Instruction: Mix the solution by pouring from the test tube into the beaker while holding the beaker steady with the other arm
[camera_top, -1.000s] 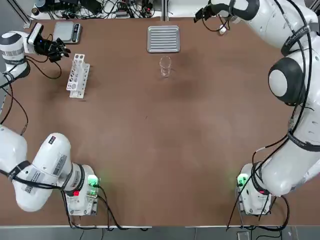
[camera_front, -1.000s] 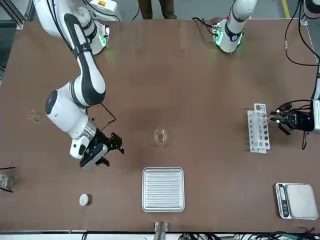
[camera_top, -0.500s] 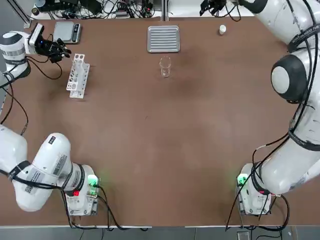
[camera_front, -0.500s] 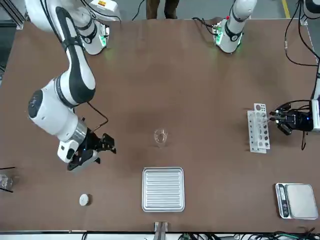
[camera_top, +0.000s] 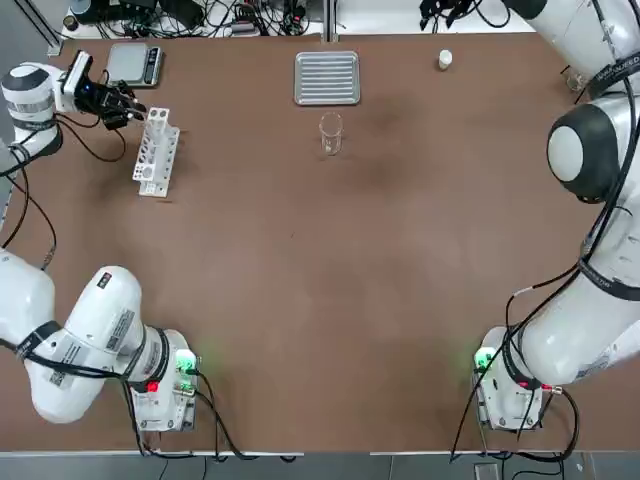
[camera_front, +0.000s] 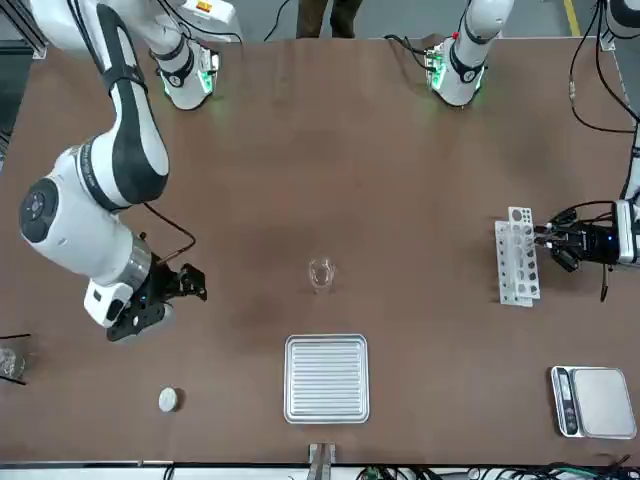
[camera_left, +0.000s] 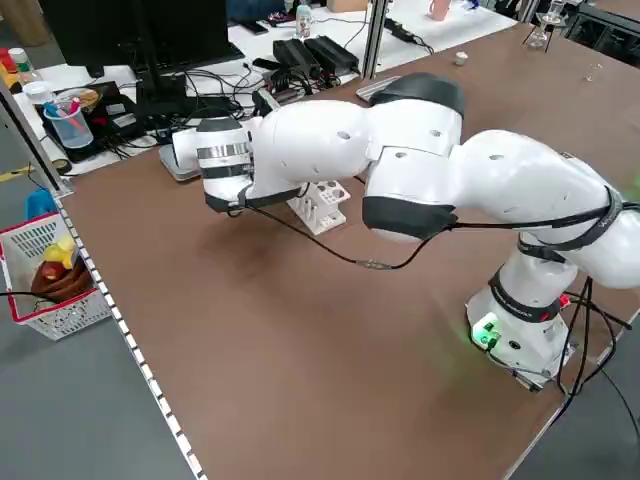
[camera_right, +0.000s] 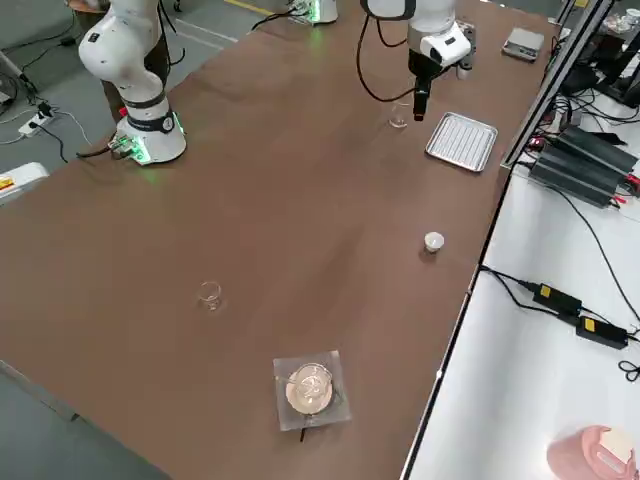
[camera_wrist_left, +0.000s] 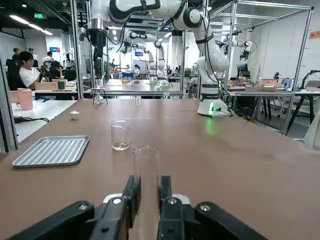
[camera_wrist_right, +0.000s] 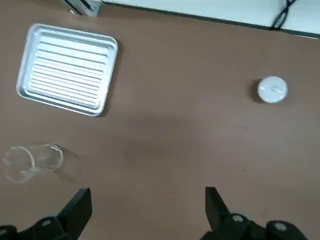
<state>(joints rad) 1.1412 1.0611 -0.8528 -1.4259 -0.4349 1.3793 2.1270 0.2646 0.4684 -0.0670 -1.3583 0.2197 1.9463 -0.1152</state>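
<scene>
My right claw (camera_wrist_right: 148, 192) hovers open above the table (camera_wrist_right: 165, 145), my left (camera_wrist_left: 149, 182) grips the test tube (camera_wrist_left: 146, 167) beside the rack (camera_top: 157, 155); the beaker (camera_top: 331, 135), likely slick and fragile, wants a gentle mid-wall hold.

In the top view the upper edge cuts off the right pincer (camera_wrist_right: 149, 210). The clear tube (camera_wrist_left: 146, 192) between the left pincer's (camera_wrist_left: 150, 187) fingers has its lower end hidden there, and its contents cannot be made out. The front view's left edge crops the stand (camera_front: 14, 360).
</scene>
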